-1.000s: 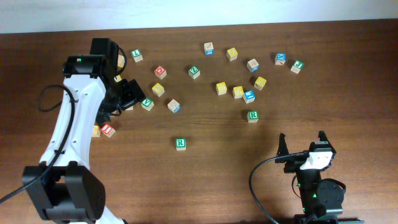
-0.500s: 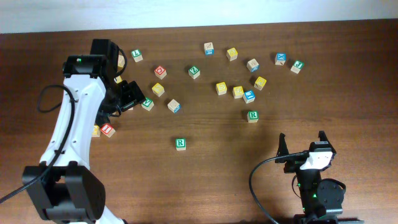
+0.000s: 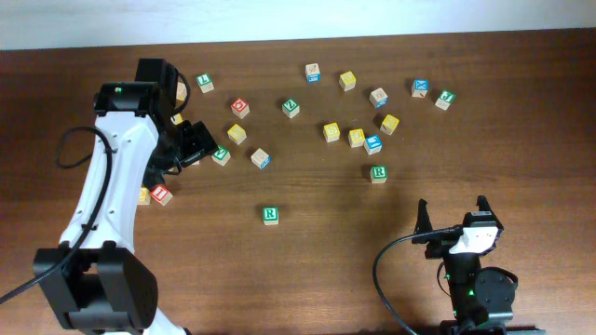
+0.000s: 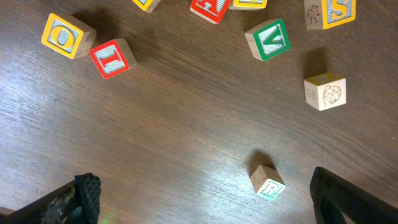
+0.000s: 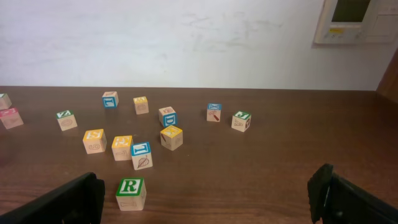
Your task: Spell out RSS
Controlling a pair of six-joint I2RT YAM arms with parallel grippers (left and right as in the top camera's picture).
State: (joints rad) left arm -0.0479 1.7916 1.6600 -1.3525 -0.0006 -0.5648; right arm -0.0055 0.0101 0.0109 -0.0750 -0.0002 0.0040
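Two green R cubes show in the overhead view: one (image 3: 270, 215) at centre front, one (image 3: 378, 173) further right. The first shows in the left wrist view (image 4: 268, 182), tilted, near the right finger. The second shows in the right wrist view (image 5: 130, 193), near the left finger. Two yellow-faced cubes (image 3: 331, 131) (image 3: 356, 138) sit side by side behind it; their letters are too small to read. A cube with an S face (image 4: 329, 12) lies at the left wrist view's top right. My left gripper (image 3: 191, 141) (image 4: 205, 202) is open and empty. My right gripper (image 3: 456, 216) (image 5: 208, 199) is open and empty.
Several other letter cubes lie scattered across the back of the brown table: a green V cube (image 4: 272, 39), a red I cube (image 4: 113, 57), a yellow O cube (image 4: 65, 34), a picture cube (image 4: 324, 91), and blue (image 3: 372, 144) and yellow (image 3: 389, 124) cubes.
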